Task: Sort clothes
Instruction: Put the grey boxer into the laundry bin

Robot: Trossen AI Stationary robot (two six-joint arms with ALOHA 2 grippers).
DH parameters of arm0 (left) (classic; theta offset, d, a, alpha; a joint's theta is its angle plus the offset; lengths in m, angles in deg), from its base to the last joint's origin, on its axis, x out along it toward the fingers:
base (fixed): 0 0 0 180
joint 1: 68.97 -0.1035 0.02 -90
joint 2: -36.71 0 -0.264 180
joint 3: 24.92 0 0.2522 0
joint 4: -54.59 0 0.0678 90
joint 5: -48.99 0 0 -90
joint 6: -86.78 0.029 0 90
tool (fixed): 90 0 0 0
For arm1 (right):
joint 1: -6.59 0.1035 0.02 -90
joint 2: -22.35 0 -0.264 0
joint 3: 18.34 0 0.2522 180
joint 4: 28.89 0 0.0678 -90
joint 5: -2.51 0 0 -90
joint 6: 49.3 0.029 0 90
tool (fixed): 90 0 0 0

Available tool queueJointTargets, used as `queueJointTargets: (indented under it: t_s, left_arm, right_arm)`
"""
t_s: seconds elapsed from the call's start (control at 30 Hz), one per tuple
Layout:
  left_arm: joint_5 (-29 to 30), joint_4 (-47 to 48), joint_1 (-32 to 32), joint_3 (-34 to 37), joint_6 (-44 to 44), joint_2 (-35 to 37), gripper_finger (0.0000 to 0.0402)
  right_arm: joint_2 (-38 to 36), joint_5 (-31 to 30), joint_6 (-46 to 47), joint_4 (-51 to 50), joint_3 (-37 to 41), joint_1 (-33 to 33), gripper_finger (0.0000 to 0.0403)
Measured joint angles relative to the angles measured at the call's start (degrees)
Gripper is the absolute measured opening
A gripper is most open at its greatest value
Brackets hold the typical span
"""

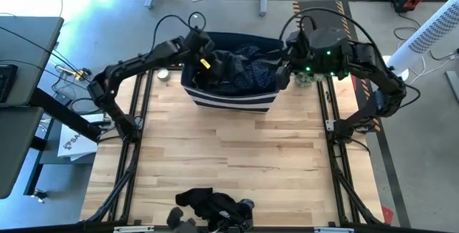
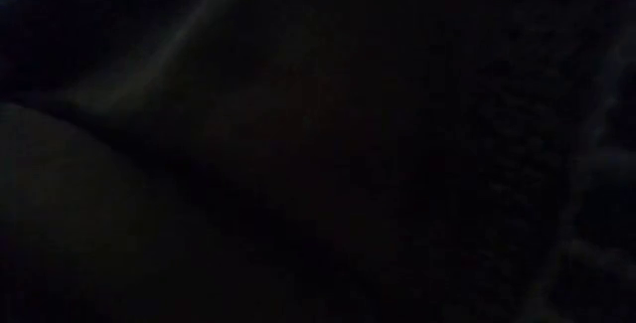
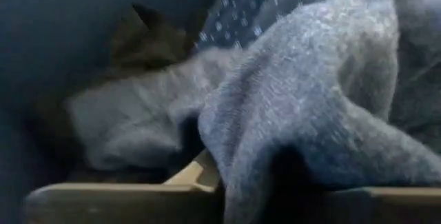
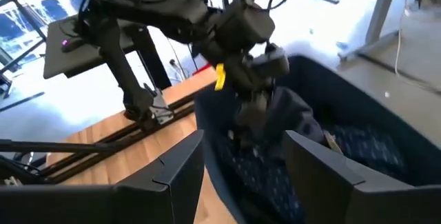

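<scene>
While our left gripper (image 1: pixel 209 67) reaches down into the navy bin (image 1: pixel 229 95), clamped on a dark garment (image 3: pixel 324 107) among the clothes (image 1: pixel 240 64) there, our right gripper (image 4: pixel 244 172) hovers spread wide at the bin's right end.

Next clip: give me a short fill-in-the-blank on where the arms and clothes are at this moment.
1. The left tool reaches down into the navy ____ at the table's far edge.
2. The right tool waits at that bin's rim with its fingers ____.
3. A pile of ____ clothes lies at the table's near edge.
4. The speckled garment lies ____ the bin.

Missing words: bin; open; black; inside
</scene>
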Motion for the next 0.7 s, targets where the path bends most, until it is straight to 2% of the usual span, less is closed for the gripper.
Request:
queueJointTargets:
  t_s: [0.1,0.3,0.43,0.53,0.7]
  left_arm:
    - [-6.19,1.48,-2.88,-0.04,-2.47,-0.50,0.0116]
    - [-12.18,4.19,-6.28,-2.65,-5.48,2.38,0.0213]
    - [-9.68,10.92,-5.61,-8.43,-5.53,4.74,0.0227]
    - [-6.36,19.69,-4.69,-13.24,-4.64,4.99,0.0227]
    - [3.63,34.42,-2.23,-18.83,-3.28,5.19,0.0226]
  right_arm:
    - [0.27,-0.20,2.61,-2.15,0.00,-0.01,0.0192]
    - [2.90,-1.61,8.60,-4.99,0.00,-3.58,0.0192]
    - [5.78,7.54,7.70,-1.02,0.00,-8.95,0.0192]
    - [9.15,14.76,5.15,5.13,0.00,-12.24,0.0192]
    - [16.85,19.79,1.98,14.54,-0.05,-15.79,0.0192]
